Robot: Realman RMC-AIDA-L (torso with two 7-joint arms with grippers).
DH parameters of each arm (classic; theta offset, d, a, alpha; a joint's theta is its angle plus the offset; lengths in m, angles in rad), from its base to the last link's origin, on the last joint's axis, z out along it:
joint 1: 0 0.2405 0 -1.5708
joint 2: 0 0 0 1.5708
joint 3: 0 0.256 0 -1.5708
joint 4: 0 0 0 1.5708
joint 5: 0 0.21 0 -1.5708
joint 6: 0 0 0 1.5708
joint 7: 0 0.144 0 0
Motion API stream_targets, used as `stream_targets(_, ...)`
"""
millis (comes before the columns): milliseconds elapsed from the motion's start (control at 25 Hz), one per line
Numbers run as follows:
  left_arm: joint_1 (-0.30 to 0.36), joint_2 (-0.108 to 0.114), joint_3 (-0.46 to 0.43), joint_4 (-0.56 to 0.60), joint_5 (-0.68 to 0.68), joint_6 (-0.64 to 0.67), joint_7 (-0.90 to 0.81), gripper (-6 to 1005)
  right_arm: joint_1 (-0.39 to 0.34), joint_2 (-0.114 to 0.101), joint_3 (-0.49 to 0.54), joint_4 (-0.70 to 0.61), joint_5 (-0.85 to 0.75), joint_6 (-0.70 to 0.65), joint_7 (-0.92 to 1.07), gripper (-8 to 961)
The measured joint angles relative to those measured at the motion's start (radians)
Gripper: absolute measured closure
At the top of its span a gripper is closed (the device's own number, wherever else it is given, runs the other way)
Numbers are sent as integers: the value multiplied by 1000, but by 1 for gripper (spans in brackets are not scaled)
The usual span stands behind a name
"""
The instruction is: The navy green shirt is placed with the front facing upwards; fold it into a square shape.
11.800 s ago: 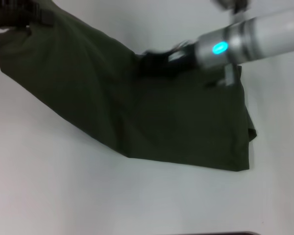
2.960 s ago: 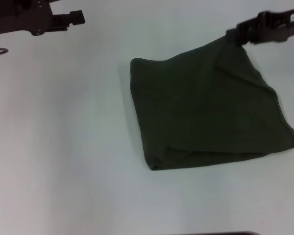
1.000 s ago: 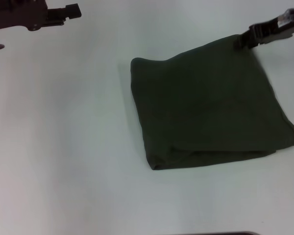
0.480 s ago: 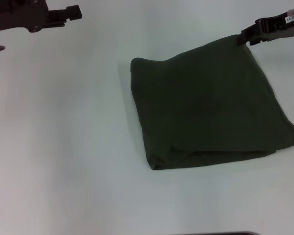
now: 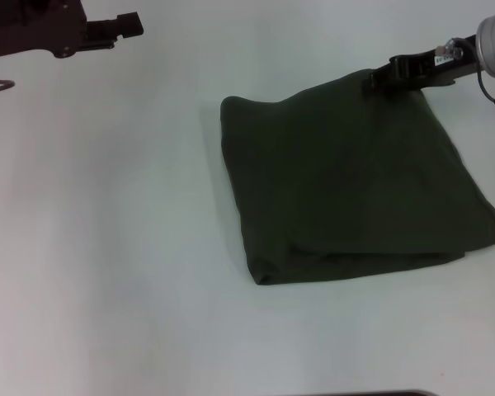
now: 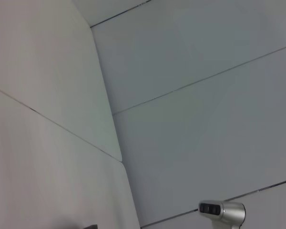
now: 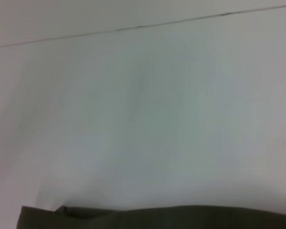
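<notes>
The navy green shirt lies on the white table, folded into a rough square with plain dark fabric upward and layered edges along its near side. My right gripper sits at the shirt's far edge, near the far right corner, touching or just above the cloth. The right wrist view shows only a strip of the shirt's edge. My left gripper hangs at the far left, well away from the shirt.
The white table runs bare to the left of and in front of the shirt. A dark strip shows at the table's near edge. The left wrist view shows pale wall panels and a small grey device.
The shirt, earlier spread out and held by both arms, is now a folded square. In the last second my right gripper slid left along the shirt's far edge. The left arm barely moved.
</notes>
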Motion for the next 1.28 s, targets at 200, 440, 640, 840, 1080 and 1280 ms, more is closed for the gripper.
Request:
stream_targets(200, -2, 0, 0, -2, 0, -3, 0, 124, 4, -10, 0, -10, -3, 1, 6, 522)
stream_targets(440, -3, 0, -2, -2, 0, -1, 0, 124, -28, -20, 36, -141, 25, -112, 10, 522)
stream_targets(640, 0, 3, -3, -2, 0, -10, 0, 125, -20, -23, 41, -66, 43, -88, 1, 522)
stream_targets(840, -4, 4, -4, -2, -1, -9, 1, 125, 19, -21, 36, 0, 13, -11, 2, 522)
stream_targets(1080, 0, 4, -4, -2, -1, -10, 2, 125, 53, -14, -29, 77, 12, 77, 7, 523)
stream_targets(1280, 2, 4, -5, -2, -1, -10, 3, 124, 69, -9, -44, 120, 12, 89, 5, 523)
